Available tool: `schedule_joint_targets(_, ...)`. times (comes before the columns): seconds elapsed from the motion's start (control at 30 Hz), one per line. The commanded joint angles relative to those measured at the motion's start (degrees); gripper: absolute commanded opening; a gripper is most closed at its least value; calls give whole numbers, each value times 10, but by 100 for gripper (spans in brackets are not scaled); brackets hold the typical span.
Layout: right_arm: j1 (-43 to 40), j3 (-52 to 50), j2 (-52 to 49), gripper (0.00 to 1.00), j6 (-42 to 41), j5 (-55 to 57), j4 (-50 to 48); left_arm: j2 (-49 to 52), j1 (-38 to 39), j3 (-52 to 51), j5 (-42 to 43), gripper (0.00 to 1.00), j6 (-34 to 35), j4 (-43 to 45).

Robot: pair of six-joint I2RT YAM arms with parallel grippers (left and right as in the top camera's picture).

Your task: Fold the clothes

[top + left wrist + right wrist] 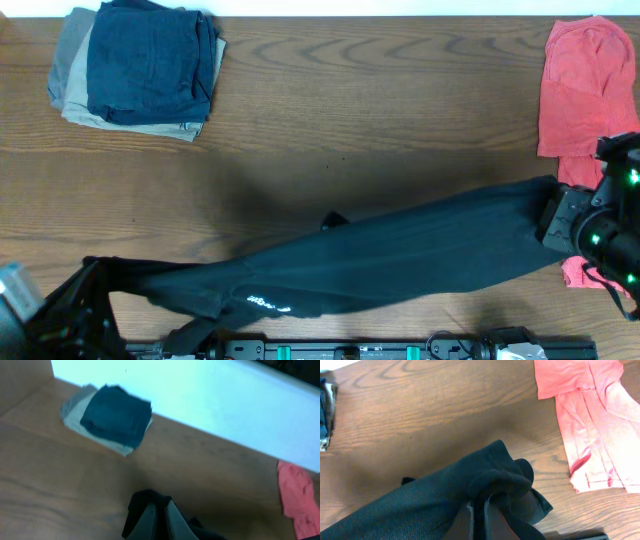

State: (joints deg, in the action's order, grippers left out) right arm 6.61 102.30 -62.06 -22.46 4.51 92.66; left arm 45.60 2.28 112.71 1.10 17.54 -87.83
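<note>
A long black mesh garment [380, 258] is stretched across the front of the table between both arms. My left gripper [88, 268] is shut on its left end, which shows bunched round the fingertips in the left wrist view [150, 499]. My right gripper [548, 218] is shut on its right end, where the black fabric [485, 480] folds over the fingers [479, 510]. The cloth hangs taut and slightly lifted, sloping down to the right.
A folded stack with a navy garment [150, 60] on grey and beige ones lies at the back left, also in the left wrist view [115, 415]. A red garment [585, 85] lies crumpled at the back right [590, 405]. The arm bases stand along the front edge.
</note>
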Motion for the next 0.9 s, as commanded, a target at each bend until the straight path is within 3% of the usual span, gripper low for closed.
schedule_joint_targets(0.0, -4, 6, -15, 8, 9, 26, -4, 24, -3, -19, -16, 6, -12, -5)
schedule_joint_targets(0.13, -3, 2, -41, 1, 8, 25, -7, 42, -3, -54, -16, 6, -12, -10)
schedule_joint_targets(0.4, -3, -58, -115, 1, 7, -5, -57, 87, -3, -192, -3, 6, -12, 7)
schedule_joint_targets(0.57, 1, -109, -169, 9, 10, -12, -96, 121, -3, -293, -1, 6, -11, 53)
schedule_joint_targets(0.87, 25, -202, -255, 9, 32, -40, -181, 182, -3, -405, 0, 6, -9, 135)
